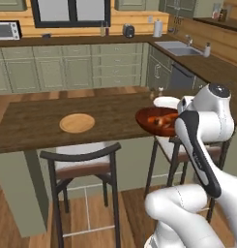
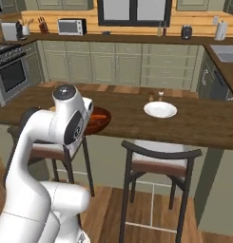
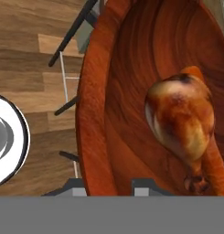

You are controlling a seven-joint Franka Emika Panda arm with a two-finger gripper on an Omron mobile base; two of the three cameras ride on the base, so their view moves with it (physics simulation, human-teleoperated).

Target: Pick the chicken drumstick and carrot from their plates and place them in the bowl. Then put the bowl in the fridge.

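The end effector (image 3: 109,185) is clamped narrow on the bowl's (image 3: 131,91) rim, one fingertip outside the wall and one inside. In the hand view the floor shows past the rim, so the bowl looks lifted off the desk (image 1: 37,123), or at least hanging past its edge. From the left base view it sits just beyond the desk's near edge, above a stool.

Inside the bowl lies the drumstick (image 3: 182,119), meat end up-slope and bone toward the fingers. The carrot (image 3: 216,164) lies under and beside it as an orange strip along its far side. Both foods are loaded, so I judge that the carry to the fridge remains.

Risks from here:
- A grip on one point of the rim lets the bowl pivot about the fingers. A fast swing could tip it and roll the food out.
- The drumstick lies loose on a glossy slope and could slide.
- The stools stand close below, so a low path could clip a backrest.
- The rim could slip from a narrow hold if the base jolts.

Farther back on the desk are the wooden plate (image 1: 77,122) and the white plate (image 2: 160,109), both bare. Beyond are cabinets and a sink (image 1: 180,48). The fridge cannot be placed from here.
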